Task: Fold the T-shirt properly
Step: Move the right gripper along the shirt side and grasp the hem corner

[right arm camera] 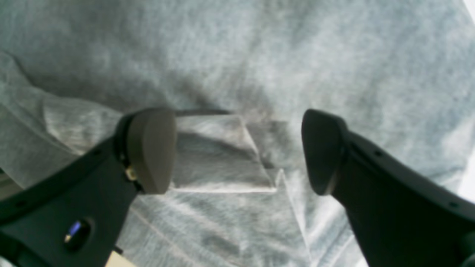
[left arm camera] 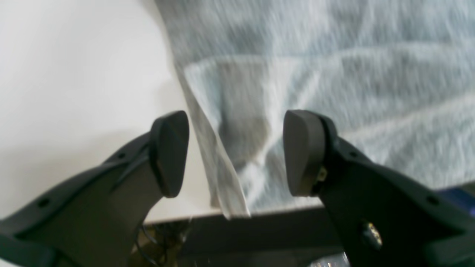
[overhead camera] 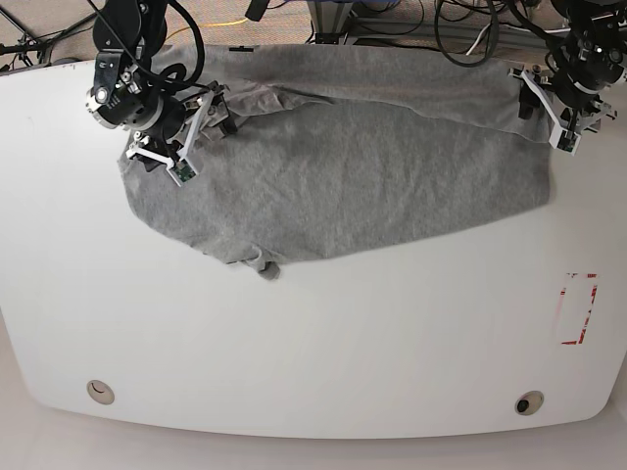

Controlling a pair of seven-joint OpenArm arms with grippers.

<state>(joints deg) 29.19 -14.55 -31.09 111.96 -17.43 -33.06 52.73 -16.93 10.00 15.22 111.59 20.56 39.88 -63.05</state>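
- Clearly, the left gripper (left arm camera: 236, 154) stands with its jaws spread apart, gripping nothing; in the left wrist view a hanging corner of the T-shirt (left arm camera: 315, 85) lies in the gap between the two dark pads (left arm camera: 169, 152), not pinched by either.
- That corner drapes down over the table edge (left arm camera: 174, 217), with the bare white top to one side of the cloth and a dark space below the edge.
- Likewise the right gripper (right arm camera: 237, 152) is released, its jaws wide apart, holding nothing; in the right wrist view it hovers over a small folded flap of grey fabric (right arm camera: 219, 155), and the shirt fills nearly the whole picture behind it.
- In the base view the right gripper (overhead camera: 181, 137) sits at the far left corner of the shirt, over the crumpled fabric there, while the left gripper (overhead camera: 554, 113) sits at the shirt's far right end, near the back edge of the table.
- Between the two arms the T-shirt (overhead camera: 343, 176) lies spread out across the far half of the white table (overhead camera: 313, 343), plain grey side up, wrinkled, with a fold line running along its back edge and a small bunched tip on its near side.
- Well apart from the shirt, a red-outlined rectangle (overhead camera: 576, 308) is marked on the table's right side, and two round holes (overhead camera: 99, 391) sit near the front edge.
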